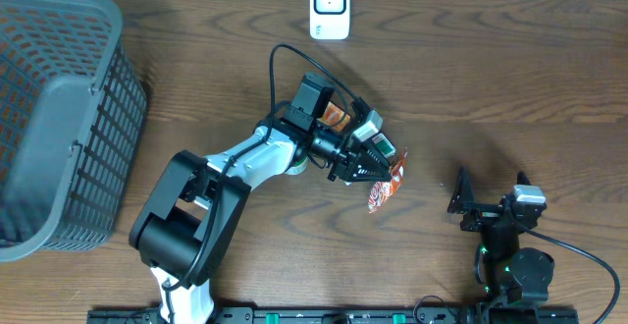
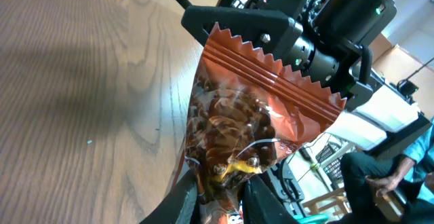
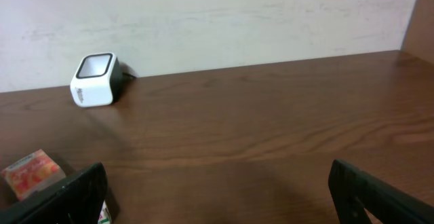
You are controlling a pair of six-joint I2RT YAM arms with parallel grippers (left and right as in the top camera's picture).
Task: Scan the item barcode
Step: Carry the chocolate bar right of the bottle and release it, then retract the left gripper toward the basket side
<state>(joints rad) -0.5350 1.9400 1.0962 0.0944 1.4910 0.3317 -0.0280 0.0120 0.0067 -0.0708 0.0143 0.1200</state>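
The item is a glossy orange-brown snack bag [image 1: 386,189] with a zigzag top edge, and my left gripper [image 1: 374,171] is shut on it, holding it well above the table's middle. In the left wrist view the bag [image 2: 251,108] fills the centre of the frame, with its lower end pinched between the fingers of my left gripper [image 2: 220,193]. No barcode shows on the visible face. The white barcode scanner [image 1: 330,7] stands at the table's far edge, and it also shows as the scanner [image 3: 95,80] by the wall. My right gripper [image 1: 490,206] rests open near the front right, with nothing between its fingers [image 3: 68,197].
A large grey mesh basket [image 1: 59,118] takes up the left side of the table. A second orange packet [image 1: 337,118] lies behind the left arm and shows as a red-orange packet [image 3: 30,173] low on the left in the right wrist view. The right arm's base [image 1: 520,270] sits at the front edge.
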